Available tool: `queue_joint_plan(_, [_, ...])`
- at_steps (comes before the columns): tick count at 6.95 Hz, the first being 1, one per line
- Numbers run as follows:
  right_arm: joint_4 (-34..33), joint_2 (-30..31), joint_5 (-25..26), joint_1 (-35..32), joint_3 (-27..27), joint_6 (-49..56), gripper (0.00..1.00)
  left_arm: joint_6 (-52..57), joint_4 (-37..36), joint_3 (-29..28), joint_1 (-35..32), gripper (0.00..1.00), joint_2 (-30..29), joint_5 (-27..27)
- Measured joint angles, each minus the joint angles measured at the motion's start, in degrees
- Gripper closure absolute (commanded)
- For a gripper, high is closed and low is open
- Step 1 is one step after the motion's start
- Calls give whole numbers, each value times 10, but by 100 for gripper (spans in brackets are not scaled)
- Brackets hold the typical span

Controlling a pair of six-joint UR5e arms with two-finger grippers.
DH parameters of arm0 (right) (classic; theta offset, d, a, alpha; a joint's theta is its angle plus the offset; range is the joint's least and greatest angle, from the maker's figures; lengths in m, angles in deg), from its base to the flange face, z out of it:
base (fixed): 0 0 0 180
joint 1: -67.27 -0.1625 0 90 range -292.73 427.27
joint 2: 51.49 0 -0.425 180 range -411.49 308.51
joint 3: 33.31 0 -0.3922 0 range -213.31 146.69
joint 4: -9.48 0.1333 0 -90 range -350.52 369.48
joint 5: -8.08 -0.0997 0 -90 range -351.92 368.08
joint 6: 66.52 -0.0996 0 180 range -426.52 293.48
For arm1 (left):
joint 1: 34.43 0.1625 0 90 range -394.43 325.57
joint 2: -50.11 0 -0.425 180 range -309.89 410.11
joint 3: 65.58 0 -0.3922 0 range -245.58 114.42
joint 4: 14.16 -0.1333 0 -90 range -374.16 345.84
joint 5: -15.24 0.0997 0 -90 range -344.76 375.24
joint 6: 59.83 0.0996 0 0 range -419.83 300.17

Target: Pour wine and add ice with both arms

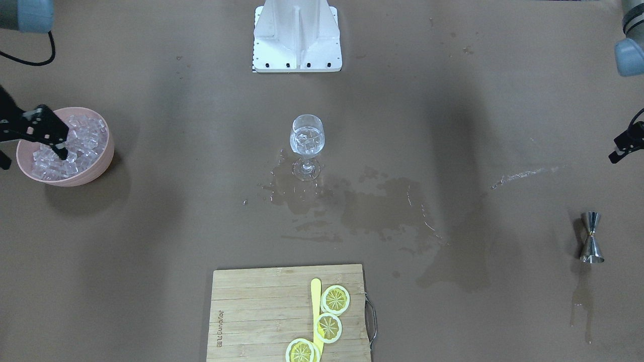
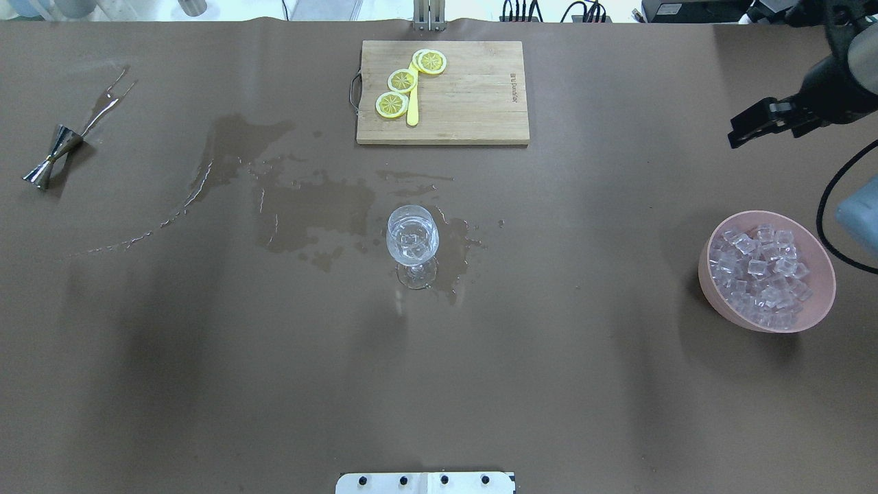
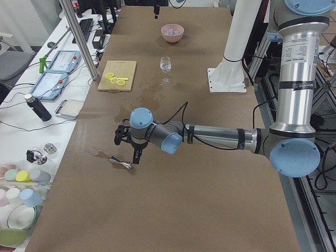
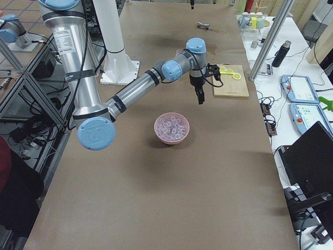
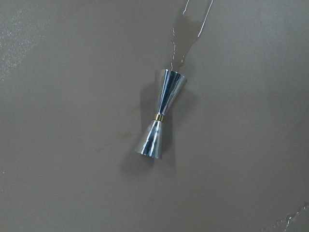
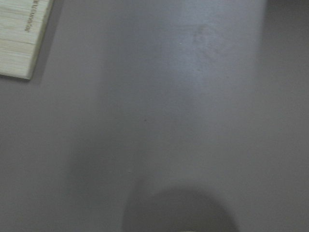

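Note:
A stemmed wine glass point(image 1: 307, 141) stands mid-table point(image 2: 412, 237) and holds clear, colourless wine with a few ice cubes in it. A pink bowl point(image 2: 720, 291) full of ice point(image 2: 761, 271) sits at the robot's right. My right gripper point(image 2: 732, 140) hangs raised beyond the bowl, is open, and no cube shows in it point(image 4: 201, 100). A steel jigger point(image 5: 161, 115) lies on its side at the robot's left point(image 2: 51, 156). My left gripper point(image 1: 613, 158) hovers above it, cut off by the frame edge, so I cannot tell its state.
A wide wet spill point(image 1: 372, 206) spreads around and beside the glass, and a thin wet trail point(image 2: 110, 96) runs by the jigger. A wooden cutting board point(image 2: 473, 96) with lemon slices point(image 2: 402, 80) lies at the far edge. The white stand point(image 1: 297, 40) is at the robot's side.

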State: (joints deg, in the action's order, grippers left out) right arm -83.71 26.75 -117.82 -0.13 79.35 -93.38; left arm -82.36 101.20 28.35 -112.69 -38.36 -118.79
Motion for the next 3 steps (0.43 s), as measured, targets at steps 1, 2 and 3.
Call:
queue_joint_plan(1, [1,12,-31,-39,-35,50,1,7,-2,8,-5,3,6,-3])
queue_joint_plan(2, [2,20,-50,-68,-67,89,1,11,-3,12,-11,3,8,-5])
queue_joint_plan(3, [2,27,-61,-89,-92,118,1,12,-4,16,-15,3,8,-9])
